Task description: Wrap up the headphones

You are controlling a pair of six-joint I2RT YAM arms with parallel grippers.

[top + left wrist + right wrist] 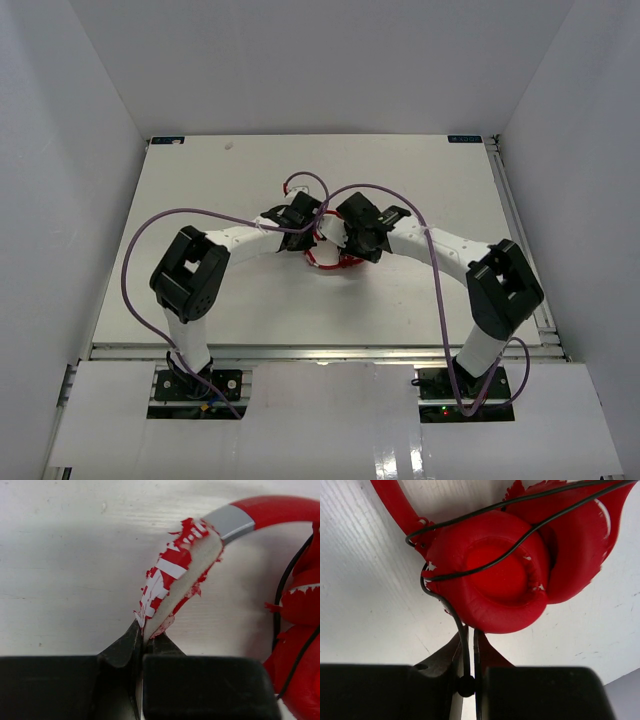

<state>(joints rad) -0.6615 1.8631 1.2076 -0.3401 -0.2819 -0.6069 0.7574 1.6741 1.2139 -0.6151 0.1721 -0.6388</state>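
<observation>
1. The headphones [338, 262] are coming down on the table [200, 180] near its middle. From above they are mostly hidden beneath my two wrists, with only a bit of red showing.
2. My left claw [145, 639] is closed narrow on the tip of the peeling padding [180, 572] under the headband [270, 507]. It's a thin, flaky hold, so I judge it good for steadying the band and not for pulling.
3. My right claw [468, 637] is pinched shut on the thin black cable [464, 630], just below the ear cup [492, 577]. A couple of strands already cross the face of that cup.
4. I take the step in hand to be lowering the headphones to the table with both claws, about to let go. To do it well, I'd bring both claws down together and open them once the headphones rest.
5. I'd lower the headphones smoothly with light, even tension — too hard and the padding may tear out of my left grip.
6. I'd watch the purple arm cables [250, 215], since my wrists are crowded together here.
</observation>
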